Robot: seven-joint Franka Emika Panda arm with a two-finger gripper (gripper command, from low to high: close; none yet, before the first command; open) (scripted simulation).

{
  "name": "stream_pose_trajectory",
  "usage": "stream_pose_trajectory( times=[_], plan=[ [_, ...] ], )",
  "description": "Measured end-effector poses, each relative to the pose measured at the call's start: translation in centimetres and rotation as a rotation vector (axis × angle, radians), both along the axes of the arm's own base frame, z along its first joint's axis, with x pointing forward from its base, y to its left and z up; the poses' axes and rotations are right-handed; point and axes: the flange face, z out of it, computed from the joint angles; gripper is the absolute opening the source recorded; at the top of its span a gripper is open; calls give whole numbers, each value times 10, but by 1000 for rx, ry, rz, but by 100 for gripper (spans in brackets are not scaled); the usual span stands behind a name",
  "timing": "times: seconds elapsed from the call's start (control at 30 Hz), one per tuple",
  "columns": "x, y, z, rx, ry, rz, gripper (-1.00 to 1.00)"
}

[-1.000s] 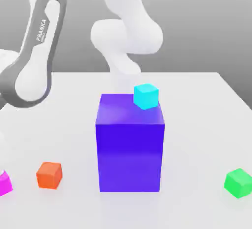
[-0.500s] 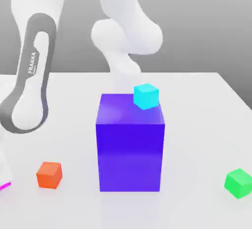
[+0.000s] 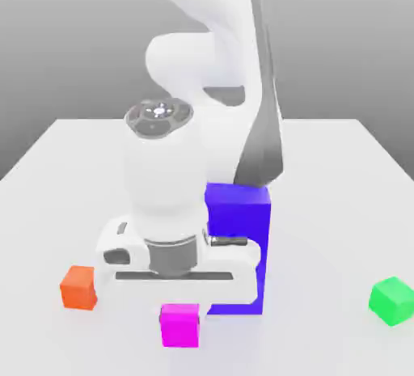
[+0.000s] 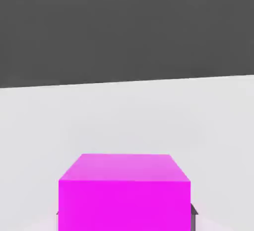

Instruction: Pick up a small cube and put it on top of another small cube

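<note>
Held in the claw (image 3: 182,319), with the magenta cube (image 3: 179,327) pinched between two fingers. Closed just as far as the width of that cube, pressing on two opposite sides. In the exterior view, found low and a little to the left of the middle, over the near part of the counter (image 3: 323,213), in front of the blue-violet block (image 3: 242,225) and nearer its left side. Cannot tell from here whether touching the counter or raised above it.

From the hand view, can make out two faces of the magenta cube, one paler and one stronger in color, with dark slivers of the fingers at both sides. Beyond, can follow a straight edge of the counter against dark gray, running slightly aslant.

From the exterior view, can see instead how the arm (image 3: 259,83) comes down from above, passing in front of the blue-violet block and covering much of it. Farther out, can spot the orange cube (image 3: 78,288) toward the counter's left edge, partly covered by the hand, and the green cube (image 3: 393,302) well apart, toward the counter's right edge. Behind everything, can trace the counter's far edge and both far corners.
</note>
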Motion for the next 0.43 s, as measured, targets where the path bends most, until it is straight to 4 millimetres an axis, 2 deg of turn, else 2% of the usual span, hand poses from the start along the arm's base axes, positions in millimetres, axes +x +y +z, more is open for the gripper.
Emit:
stream_pose_trajectory(
  times=[0.1, 0.2, 0.27, 0.3, 0.33, 0.43],
  plan=[
    [-19, 75, 7, -4, -6, 190, -100],
    [-49, 149, 11, -12, -16, 391, -100],
    [-70, 199, 1, -20, -23, 527, -100],
    [-81, 225, -10, -24, -27, 596, -100],
    [-93, 249, -26, -27, -31, 665, 100],
    [-93, 249, -26, -27, -31, 665, 100]
  ],
)
